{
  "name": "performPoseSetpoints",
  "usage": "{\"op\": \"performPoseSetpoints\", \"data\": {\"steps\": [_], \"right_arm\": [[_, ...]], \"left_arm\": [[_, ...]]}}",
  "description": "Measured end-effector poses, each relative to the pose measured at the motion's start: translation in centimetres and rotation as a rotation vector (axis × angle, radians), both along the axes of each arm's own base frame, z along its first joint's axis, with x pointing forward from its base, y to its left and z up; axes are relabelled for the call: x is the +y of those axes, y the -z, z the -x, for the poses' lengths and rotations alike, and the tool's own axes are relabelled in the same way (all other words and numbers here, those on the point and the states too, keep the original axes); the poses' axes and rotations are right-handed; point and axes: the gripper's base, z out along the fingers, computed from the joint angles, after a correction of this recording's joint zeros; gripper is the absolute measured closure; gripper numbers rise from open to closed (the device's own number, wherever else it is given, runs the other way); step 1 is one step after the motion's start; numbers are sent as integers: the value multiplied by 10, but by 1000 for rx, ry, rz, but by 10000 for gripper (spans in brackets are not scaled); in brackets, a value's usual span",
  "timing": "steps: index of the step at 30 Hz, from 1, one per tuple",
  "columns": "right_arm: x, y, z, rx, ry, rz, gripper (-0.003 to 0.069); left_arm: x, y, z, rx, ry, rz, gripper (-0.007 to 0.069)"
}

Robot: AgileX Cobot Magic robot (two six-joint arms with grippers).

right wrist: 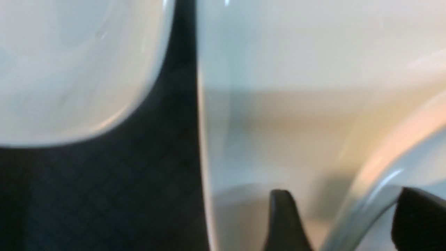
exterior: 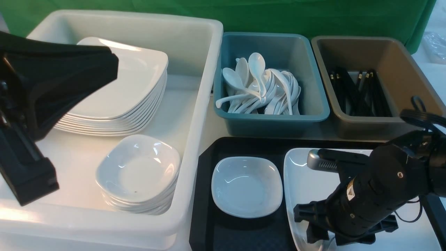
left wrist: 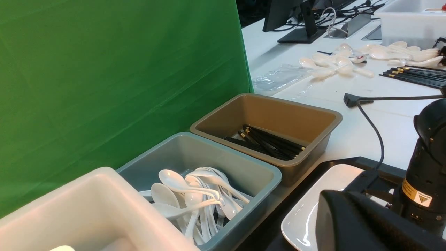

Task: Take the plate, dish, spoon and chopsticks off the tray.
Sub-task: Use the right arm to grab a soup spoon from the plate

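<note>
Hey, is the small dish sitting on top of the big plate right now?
No, the dish lies beside the plate, with a strip of black tray showing between them.

You see dish [exterior: 246, 185] and plate [exterior: 302, 177] side by side on tray [exterior: 205, 216], right arm [exterior: 376, 195] low over plate. White tub [exterior: 205, 69] holds plate stack [exterior: 118, 87], dish stack [exterior: 139, 170]; teal bin [exterior: 271, 120] spoons [exterior: 259, 87], brown bin [exterior: 362, 122] black chopsticks [exterior: 359, 92].

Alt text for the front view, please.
The right arm reaches over a large white plate on a black tray, beside a small white dish. To its left, a white tub holds stacked plates; behind, a teal bin holds spoons, a brown bin chopsticks.
</note>
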Motion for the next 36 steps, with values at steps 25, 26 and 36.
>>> {"op": "performPoseSetpoints", "data": {"steps": [25,26,36], "right_arm": [[-2,-11,-16,-89,-147,9,250],[-2,-15,-17,-101,-142,2,217],[-6,-23,-5,36,-79,41,165]], "left_arm": [[0,0,0,2,0,0,619],[0,0,0,1,0,0,619],[0,1,0,5,5,-3,619]]}}
